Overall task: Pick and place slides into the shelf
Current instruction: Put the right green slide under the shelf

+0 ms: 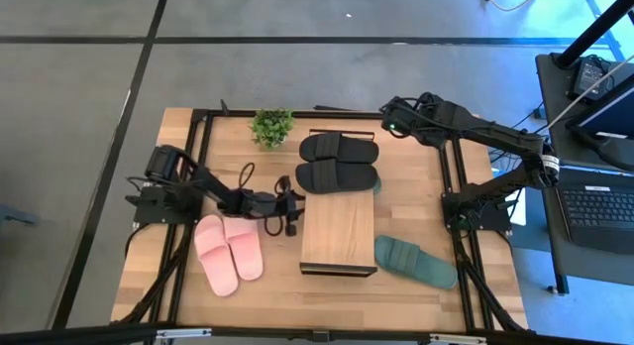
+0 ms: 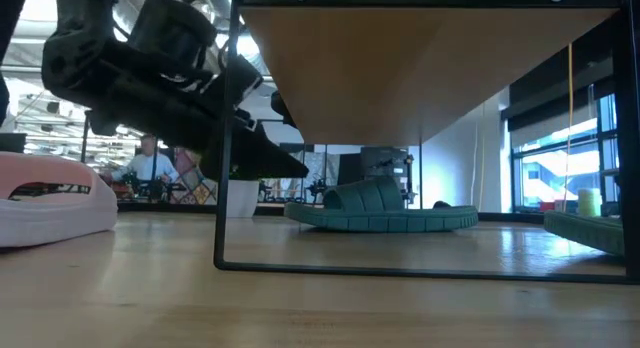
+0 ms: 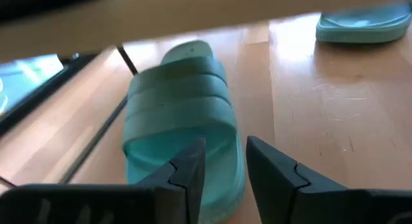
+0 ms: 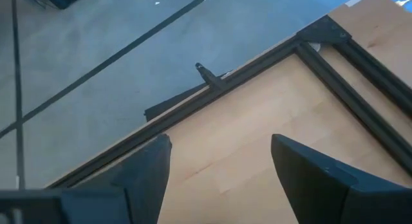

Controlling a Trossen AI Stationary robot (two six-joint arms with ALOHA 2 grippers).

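The shelf (image 1: 338, 234) stands mid-table, and its plank top (image 2: 420, 58) fills the upper low view. One dark green slide (image 3: 180, 118) lies on the table under the shelf (image 2: 380, 208). The other green slide (image 1: 416, 262) lies right of the shelf (image 3: 364, 24). The black pair (image 1: 338, 163) sits at the shelf's far end. The pink pair (image 1: 229, 252) rests on the table to the left (image 2: 50, 203). My left gripper (image 1: 293, 216) (image 3: 225, 163) is open by a narrow gap at the shelf's left side, at the green slide's near end. My right gripper (image 1: 389, 115) (image 4: 219, 153) is partly open over the table's far right corner. My left gripper comes in level from the table's left, pointing along the green slide under the shelf. Its fingertips (image 3: 193, 159) stand at the slide's near end (image 3: 219, 192), and nothing lies in the gap between them. Whether they touch the slide, I cannot tell.
A small potted plant (image 1: 272, 127) stands at the far edge. The shelf's dark metal legs are at its near and far ends. A side desk with a laptop (image 1: 599, 206) is off the table's right. A person (image 2: 150, 168) sits in the room behind.
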